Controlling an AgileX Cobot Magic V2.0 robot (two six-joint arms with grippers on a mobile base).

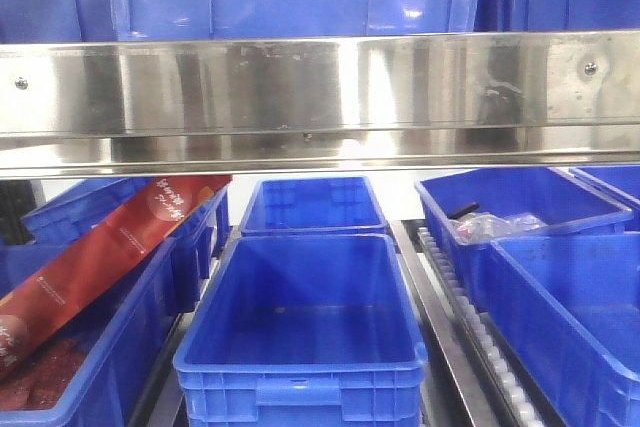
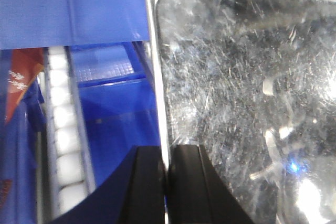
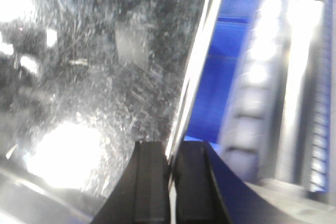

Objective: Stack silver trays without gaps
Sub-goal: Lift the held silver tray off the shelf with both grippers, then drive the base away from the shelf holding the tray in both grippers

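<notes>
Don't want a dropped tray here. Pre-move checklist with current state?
1. Left gripper shut on silver tray rim: ok.
2. Right gripper shut on a tray rim: ok.
3. Both grippers on the same tray: cannot tell.
4. Target tray to stack onto located: not ok, none in any view.
5. Tray level: cannot tell.
6. Clearance to blue crate below: cannot tell.
</notes>
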